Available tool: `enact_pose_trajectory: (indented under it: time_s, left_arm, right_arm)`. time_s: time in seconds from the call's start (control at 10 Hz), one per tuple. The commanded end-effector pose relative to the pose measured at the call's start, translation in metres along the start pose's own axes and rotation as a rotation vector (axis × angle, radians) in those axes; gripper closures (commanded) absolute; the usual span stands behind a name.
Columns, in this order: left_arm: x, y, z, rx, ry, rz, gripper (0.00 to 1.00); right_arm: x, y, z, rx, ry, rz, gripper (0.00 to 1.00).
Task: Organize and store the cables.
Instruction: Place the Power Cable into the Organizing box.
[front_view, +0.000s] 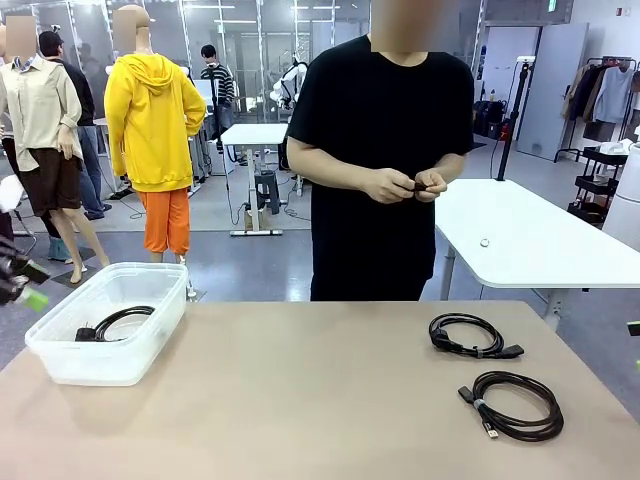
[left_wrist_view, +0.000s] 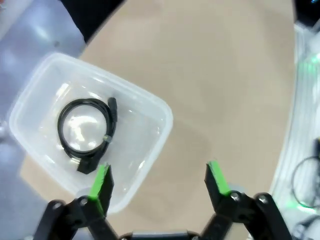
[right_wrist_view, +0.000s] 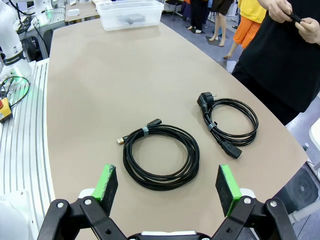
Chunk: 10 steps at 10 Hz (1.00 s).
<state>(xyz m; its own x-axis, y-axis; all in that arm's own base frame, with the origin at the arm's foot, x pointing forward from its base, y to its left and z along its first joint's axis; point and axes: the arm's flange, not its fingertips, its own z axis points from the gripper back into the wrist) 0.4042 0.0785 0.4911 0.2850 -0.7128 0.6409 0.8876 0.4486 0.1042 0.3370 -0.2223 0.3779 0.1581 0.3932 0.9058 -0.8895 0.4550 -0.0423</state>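
**Front view:** A clear plastic bin (front_view: 100, 365) sits at the left of the tan table (front_view: 300, 400) with one stored coil (front_view: 120, 322) already lying in it. Two more cables are out in the lower right. The chunky-plug coil (front_view: 480, 350) is the upper one, and the thin coil (front_view: 520, 432) lies just below it, not touching. Across the table the person's hands (front_view: 405, 185) are fiddling with something small and dark, can't tell what.

**Left wrist view:** The left gripper (left_wrist_view: 159, 175) hangs over the bin's rim at the bottom of the frame. Its jaws are spread wide with nothing between them. The stored coil (left_wrist_view: 60, 127) lies flat on the bin floor at the left, tie on.

**Right wrist view:** The right gripper (right_wrist_view: 166, 184) is also fully spread and empty at the bottom centre. The thin coil (right_wrist_view: 194, 157) is right ahead of it, with the chunky-plug coil (right_wrist_view: 252, 122) further off to the right.

**Handling, my guess:** These look light and floppy, and only the little tie keeps each one round. I'd pinch across the bundled strands right at the tie, where they're packed tight. Grab a single loop or a plug end and it'll probably sag or slide out. The jacket looks smooth, so I'd want a firm squeeze.
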Motion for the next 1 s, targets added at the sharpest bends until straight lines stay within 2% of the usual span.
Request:
enact_pose_trajectory:
  time_s: [0.0,0.2,0.4,0.5,0.9]
  left_arm:
    - [-0.035,-0.020,-0.002,0.074,-0.098,-0.127,0.07]
    - [-0.067,-0.014,0.008,0.102,-0.136,-0.120,0.07]
    - [-0.092,0.006,0.001,0.034,-0.186,-0.164,0.07]
    - [-0.076,-0.020,0.014,0.092,-0.112,-0.114,0.07]
    - [-0.076,-0.020,0.014,0.092,-0.112,-0.114,0.07]
  right_arm:
    - [0.001,-0.001,0.001,-0.008,-0.003,0.001,0.00]
    - [0.001,-0.001,0.001,-0.008,-0.003,0.001,0.00]
    - [0.001,-0.001,0.001,-0.008,-0.003,0.001,0.00]
    - [0.001,-0.001,0.001,-0.008,-0.003,0.001,0.00]
    - [0.001,-0.001,0.001,-0.008,-0.003,0.001,0.00]
